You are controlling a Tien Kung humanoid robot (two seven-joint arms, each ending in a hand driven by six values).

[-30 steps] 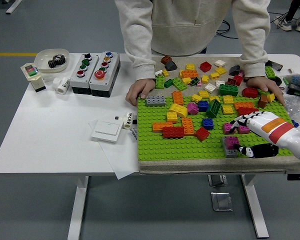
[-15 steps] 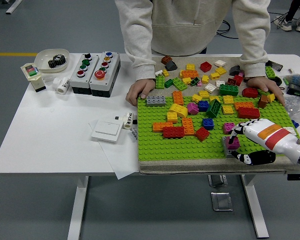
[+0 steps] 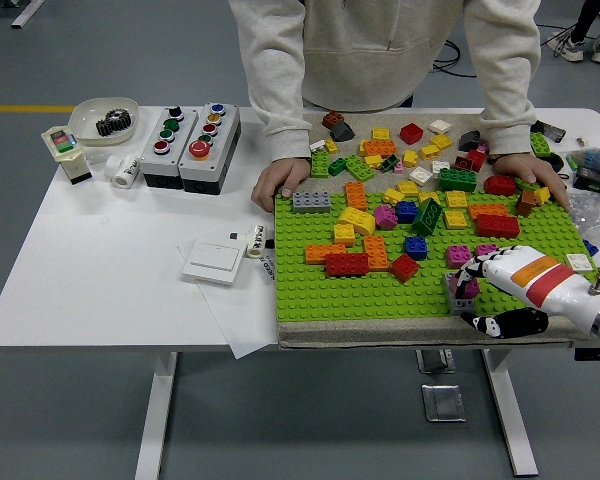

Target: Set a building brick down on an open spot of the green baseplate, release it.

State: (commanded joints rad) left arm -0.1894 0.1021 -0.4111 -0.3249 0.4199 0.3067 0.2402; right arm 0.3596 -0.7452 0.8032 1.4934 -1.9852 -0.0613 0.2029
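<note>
The right hand [image 3: 490, 290] rests at the near right corner of the flat green studded baseplate [image 3: 380, 295], fingers [image 3: 467, 272] closed on a magenta-topped grey building brick [image 3: 461, 291] touching the baseplate.

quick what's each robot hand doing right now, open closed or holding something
Left hand: not in view.
Right hand: at the green baseplate's near right corner, fingers on the magenta and grey brick; grip cannot be told.
</note>
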